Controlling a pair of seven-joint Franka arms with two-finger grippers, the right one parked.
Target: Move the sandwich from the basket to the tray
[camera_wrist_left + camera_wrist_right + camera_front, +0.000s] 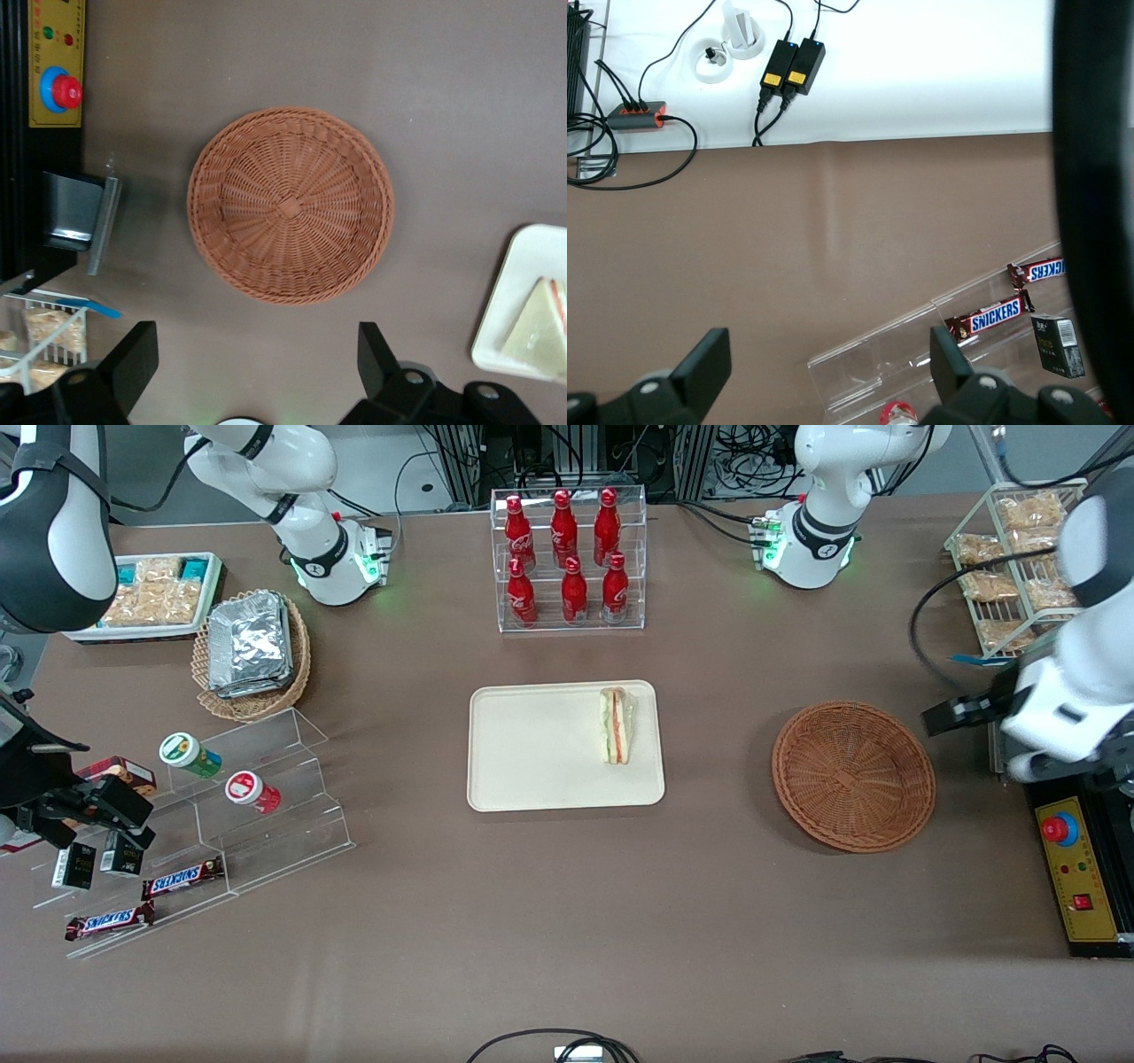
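My left gripper [252, 367] hangs high over the worktop [567, 921] at the working arm's end, jaws released and carrying nothing. Directly beneath them in the wrist view sits the reddish-brown wicker basket [291, 205], empty down to its woven centre. Past the basket from the jaws, toward the parked arm's end, the cream tray [532, 748] holds the wrapped sandwich [617, 725], which lies inside the rim near the tray edge closest to the basket, its orange and green filling showing along one side. Farther off from the jaws stands the clear rack of red cola bottles [567, 558]. I judge the transfer complete: the sandwich is on the tray, free of my grip. What remains is only to bring the arm clear.
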